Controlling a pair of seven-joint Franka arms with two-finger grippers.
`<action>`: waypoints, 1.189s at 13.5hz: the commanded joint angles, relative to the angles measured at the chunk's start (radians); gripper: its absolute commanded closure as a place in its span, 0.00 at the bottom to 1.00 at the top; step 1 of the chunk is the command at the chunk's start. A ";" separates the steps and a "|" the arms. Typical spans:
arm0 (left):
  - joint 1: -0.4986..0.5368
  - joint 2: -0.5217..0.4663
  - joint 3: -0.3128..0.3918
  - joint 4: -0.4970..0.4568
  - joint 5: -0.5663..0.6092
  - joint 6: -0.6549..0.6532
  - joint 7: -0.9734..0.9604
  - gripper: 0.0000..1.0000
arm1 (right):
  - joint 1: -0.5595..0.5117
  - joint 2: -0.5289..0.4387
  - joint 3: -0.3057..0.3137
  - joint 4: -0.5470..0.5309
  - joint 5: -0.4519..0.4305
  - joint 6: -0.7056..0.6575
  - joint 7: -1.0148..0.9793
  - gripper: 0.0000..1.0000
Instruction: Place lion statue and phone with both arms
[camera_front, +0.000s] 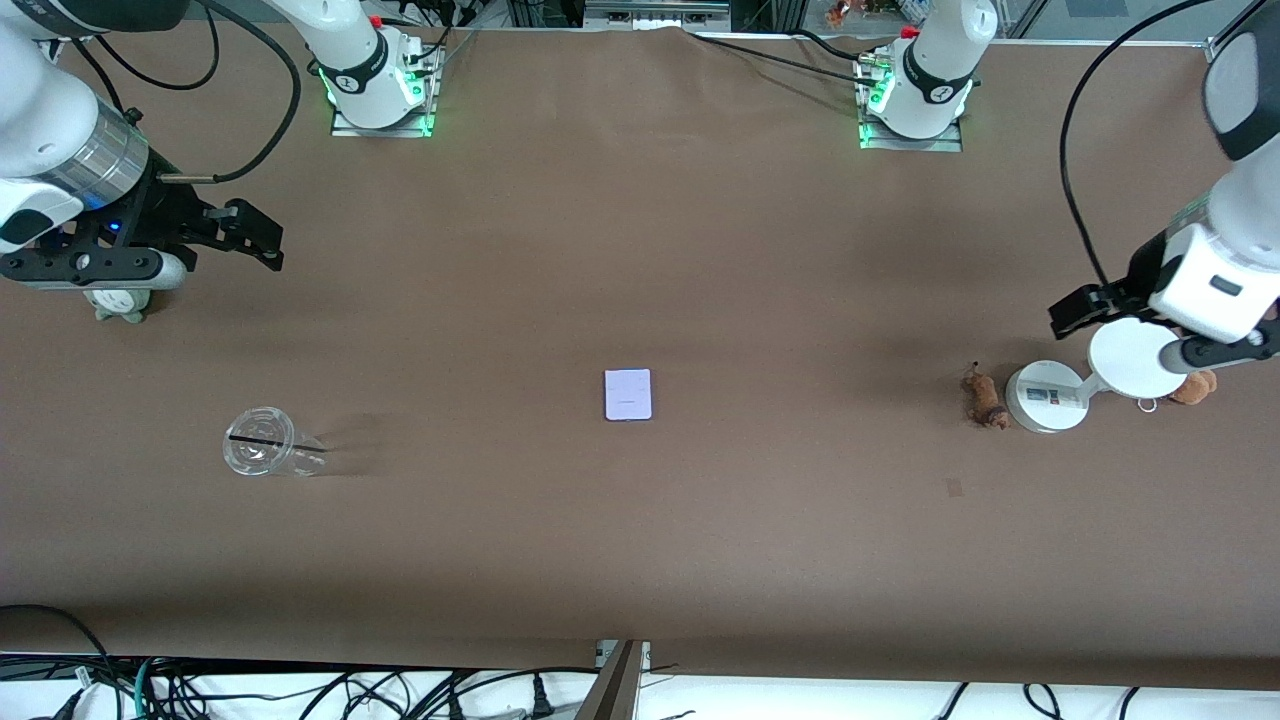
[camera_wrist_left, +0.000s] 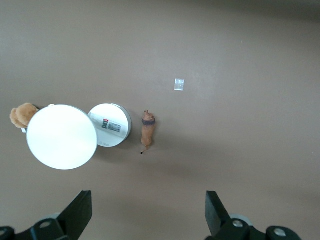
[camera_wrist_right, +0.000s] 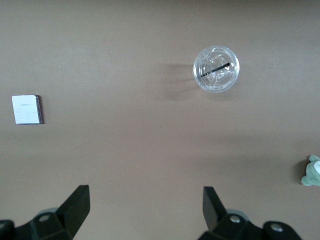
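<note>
Lion statue (camera_front: 985, 398): lying on the table (camera_front: 640, 540) just beside the white disc stand (camera_front: 1048, 397), untouched. Phone (camera_front: 628, 394): flat at mid-table, well apart. Left gripper (camera_front: 1075, 312): jaws spread, empty, raised near the stand, on the move. Right gripper (camera_front: 262, 238): spread, empty, over its own end, waiting.

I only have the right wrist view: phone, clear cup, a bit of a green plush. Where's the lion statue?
Observer: The lion statue lies at the left arm's end of the table, beside the white disc stand.
Operator: Is the left gripper on it?
Observer: No, the left gripper hangs open above the table near it.
Operator: Anything else nearby?
Observer: A tan plush lies by the stand, away from the lion.
</note>
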 joint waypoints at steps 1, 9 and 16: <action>0.018 -0.035 0.015 0.010 -0.012 -0.037 0.009 0.00 | -0.007 0.007 0.002 0.018 0.009 -0.003 -0.013 0.00; 0.020 -0.060 0.029 0.004 -0.018 -0.102 0.099 0.00 | -0.007 0.007 0.002 0.019 0.009 -0.003 -0.013 0.00; 0.018 -0.060 0.029 0.007 -0.021 -0.116 0.101 0.00 | -0.007 0.007 0.002 0.019 0.009 -0.003 -0.013 0.00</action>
